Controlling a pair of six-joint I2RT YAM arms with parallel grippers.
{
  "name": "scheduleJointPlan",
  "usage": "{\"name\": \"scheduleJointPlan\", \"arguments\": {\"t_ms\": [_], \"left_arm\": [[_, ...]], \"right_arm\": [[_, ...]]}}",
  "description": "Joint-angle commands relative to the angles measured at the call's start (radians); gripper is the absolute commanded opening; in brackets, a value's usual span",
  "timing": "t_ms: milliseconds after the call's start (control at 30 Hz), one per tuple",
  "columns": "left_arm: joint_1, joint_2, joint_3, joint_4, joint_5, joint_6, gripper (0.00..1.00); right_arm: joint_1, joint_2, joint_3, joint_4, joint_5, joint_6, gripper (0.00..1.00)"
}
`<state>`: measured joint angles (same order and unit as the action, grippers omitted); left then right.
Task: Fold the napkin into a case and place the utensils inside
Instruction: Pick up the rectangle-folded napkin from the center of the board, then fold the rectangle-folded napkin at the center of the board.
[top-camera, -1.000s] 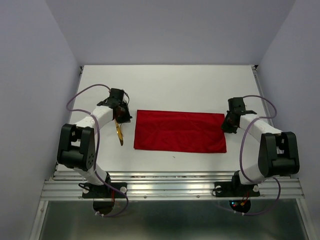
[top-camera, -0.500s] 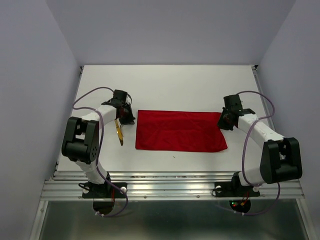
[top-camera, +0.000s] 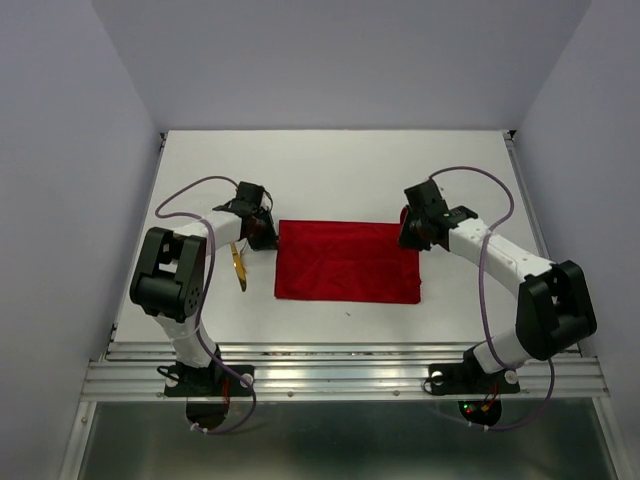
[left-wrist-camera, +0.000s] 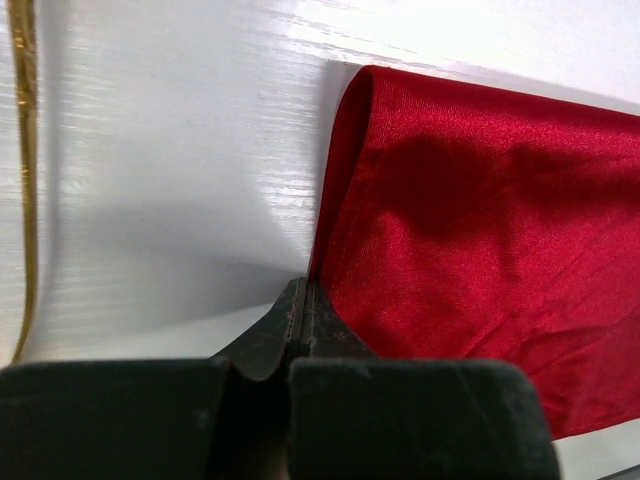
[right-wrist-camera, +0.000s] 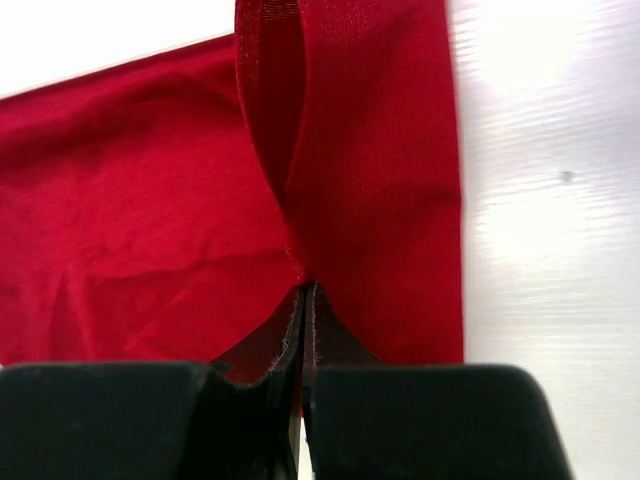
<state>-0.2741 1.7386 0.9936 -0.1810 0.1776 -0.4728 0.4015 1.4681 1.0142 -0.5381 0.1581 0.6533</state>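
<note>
The napkin (top-camera: 345, 265) lies spread in the middle of the surface (top-camera: 340, 170), a bright red rectangle with its long sides running left to right. Most of it rests flat, with light creases. Along its right end the cloth is raised and doubled back over itself; the right wrist view shows the napkin (right-wrist-camera: 130, 220) standing up there in a narrow open loop.

The right fingers (top-camera: 412, 228) sit at the far right corner of the napkin. Seen close, the right fingers (right-wrist-camera: 305, 300) are pressed together with no gap between them, and the base of that loop is pinched in their tips.

The left fingers (top-camera: 262, 228) are at the far left corner. In the left wrist view the left fingers (left-wrist-camera: 303, 300) are likewise closed tight, nipping the left edge of the napkin (left-wrist-camera: 480, 250), which curls up slightly off the surface just ahead of the tips.

The gold knife (top-camera: 238, 268) lies on the bare surface just left of the napkin, apart from it, partly under the left arm; it shows as a thin gold strip (left-wrist-camera: 24, 150) at the edge of the left wrist view. The fork cannot be made out.

The surface is white and glossy. Plain pale lavender walls (top-camera: 70, 150) close it in on three sides, and a ribbed metal rail (top-camera: 340, 365) runs along its near edge where both arms are bolted. Purple cables (top-camera: 185, 190) loop along each arm.
</note>
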Motion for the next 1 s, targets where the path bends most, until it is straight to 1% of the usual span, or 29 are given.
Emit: {"name": "scheduleJointPlan", "arguments": {"t_ms": [0, 167, 300, 567, 700, 967], "left_arm": [[-0.026, 0.018, -0.018, 0.006, 0.007, -0.015, 0.0], [-0.042, 0.021, -0.026, 0.014, 0.013, -0.026, 0.0], [-0.043, 0.019, -0.032, 0.017, 0.019, -0.03, 0.0], [-0.043, 0.007, -0.035, 0.017, 0.026, -0.033, 0.0], [-0.043, 0.003, -0.042, 0.026, 0.046, -0.032, 0.0], [-0.043, -0.007, -0.052, 0.029, 0.042, -0.035, 0.0]], "right_arm": [[0.071, 0.041, 0.064, 0.023, 0.024, 0.049, 0.01], [0.173, 0.109, 0.144, 0.03, 0.038, 0.069, 0.01], [0.23, 0.179, 0.202, 0.035, 0.046, 0.078, 0.01], [0.365, 0.345, 0.389, 0.036, 0.041, 0.089, 0.01], [0.398, 0.443, 0.475, 0.035, 0.031, 0.078, 0.01], [0.453, 0.552, 0.606, 0.03, -0.003, 0.069, 0.01]]}}
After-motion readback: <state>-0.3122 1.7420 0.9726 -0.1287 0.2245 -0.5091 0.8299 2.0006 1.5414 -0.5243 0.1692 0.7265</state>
